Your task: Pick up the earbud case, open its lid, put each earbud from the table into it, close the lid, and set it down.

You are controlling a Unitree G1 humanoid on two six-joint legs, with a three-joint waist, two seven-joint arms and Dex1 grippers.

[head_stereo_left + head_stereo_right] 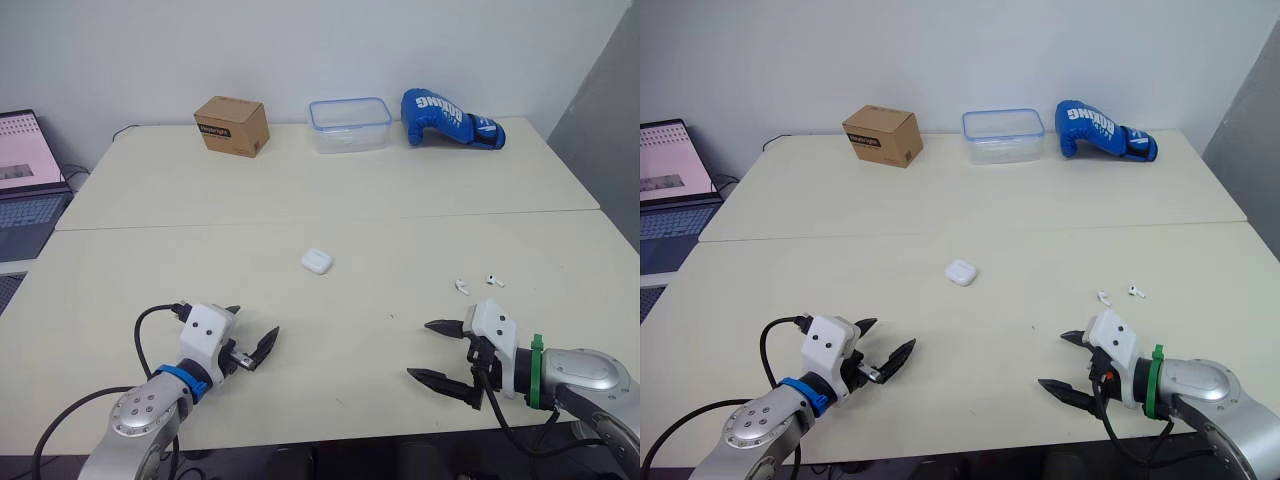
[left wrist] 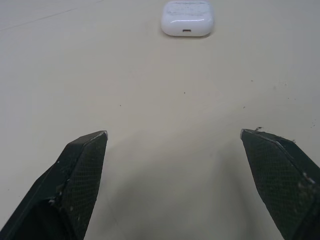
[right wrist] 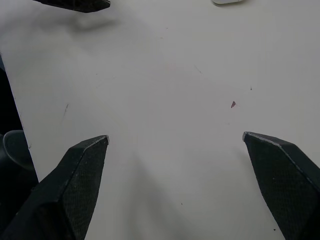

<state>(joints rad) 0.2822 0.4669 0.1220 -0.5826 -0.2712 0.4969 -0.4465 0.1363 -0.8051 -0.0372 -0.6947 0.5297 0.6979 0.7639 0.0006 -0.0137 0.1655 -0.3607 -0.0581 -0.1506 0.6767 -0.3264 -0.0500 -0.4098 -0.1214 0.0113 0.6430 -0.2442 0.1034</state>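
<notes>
Laptop (image 1: 25, 170) sits off the table's (image 1: 300, 210) far-left edge. Cardboard box (image 1: 232, 126) at far side, left of centre. Left gripper (image 1: 255, 322) hovers low over near-left table, fingers spread wide, holding nothing. Earbud case (image 1: 316, 261) lies mid-table, lid down, farther out & slightly right of that gripper, well apart from it. Clear plastic container (image 1: 349, 124) w/ blue rim at far centre; blue boxing glove (image 1: 450, 118) just right of it. Right gripper (image 1: 419, 350) near-right, wide open, empty. First earbud (image 1: 461, 287) & second earbud (image 1: 494, 280) lie just beyond it, close together, not touching.
</notes>
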